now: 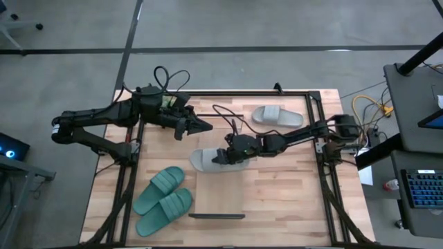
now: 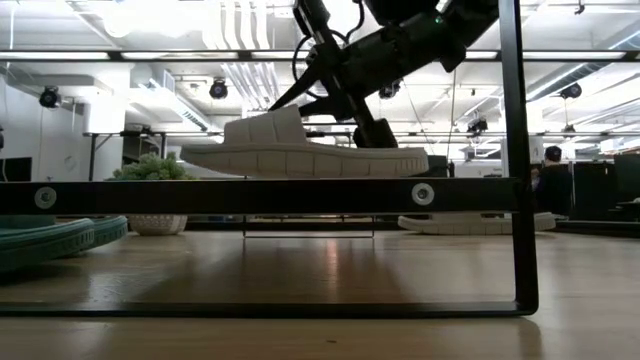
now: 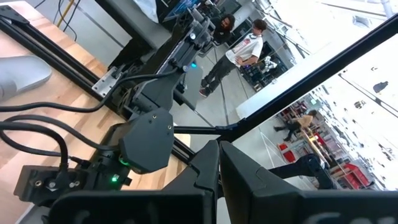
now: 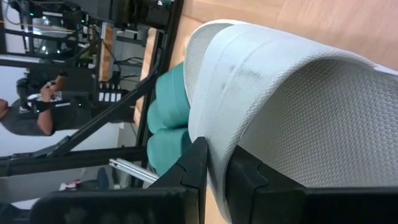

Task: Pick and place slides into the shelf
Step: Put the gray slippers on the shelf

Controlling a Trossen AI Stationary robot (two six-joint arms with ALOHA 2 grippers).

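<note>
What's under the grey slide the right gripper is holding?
In the low view, the light grey slip-on slide, pinched in the right gripper, sits just over the shelf's dark top rail. Whether they touch isn't visible.

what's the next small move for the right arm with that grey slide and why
Probably lower it onto the shelf. The right gripper is shut on the grey slide, which the low view shows lifted above the shelf's plank, roughly level, and not resting on it yet.

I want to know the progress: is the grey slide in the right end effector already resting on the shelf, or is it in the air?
In the air. In the low view the grey slide, gripped by the right end effector, hangs above the shelf.
</note>
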